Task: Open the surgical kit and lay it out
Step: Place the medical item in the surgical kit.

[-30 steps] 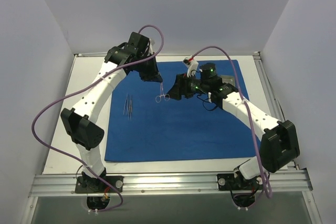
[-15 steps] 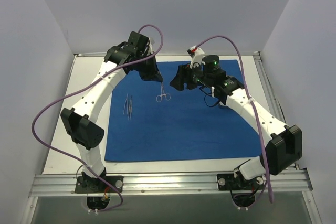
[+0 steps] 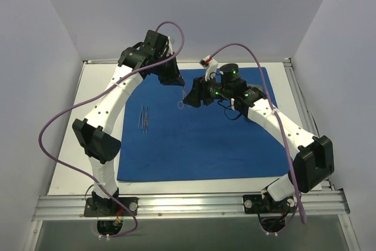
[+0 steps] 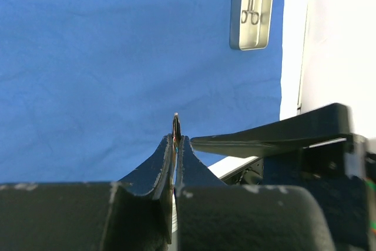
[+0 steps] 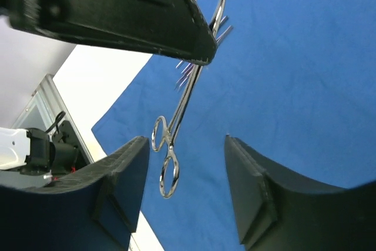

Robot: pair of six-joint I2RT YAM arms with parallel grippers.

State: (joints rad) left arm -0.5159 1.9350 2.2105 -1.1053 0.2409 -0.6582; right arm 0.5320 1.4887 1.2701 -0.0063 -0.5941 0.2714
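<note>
The surgical kit's royal-blue cloth [image 3: 194, 145] lies spread flat on the table. My left gripper [image 3: 179, 84] is shut on the tips of silver ring-handled forceps [image 3: 180, 103], which hang down above the cloth. In the left wrist view the jaws [image 4: 175, 139] pinch the thin metal tip. My right gripper [image 3: 189, 100] is open beside the hanging forceps. In the right wrist view the ring handles [image 5: 167, 168] dangle between my open right gripper's [image 5: 185, 139] fingers, nearer the left finger [image 5: 126, 174] and touching neither. Thin tweezers [image 3: 143, 118] lie on the cloth's left part.
A narrow metal tray [image 4: 252, 7] holding another ring-handled instrument rests near the cloth's far right edge. White table [image 3: 88, 121] borders the cloth on the left. Purple cables loop above both arms, and an aluminium rail [image 3: 188, 204] runs along the near edge.
My right gripper has swung left to the hanging forceps, so the ring handles now sit between its fingers, which have narrowed a little. The left gripper has lifted the forceps slightly.
</note>
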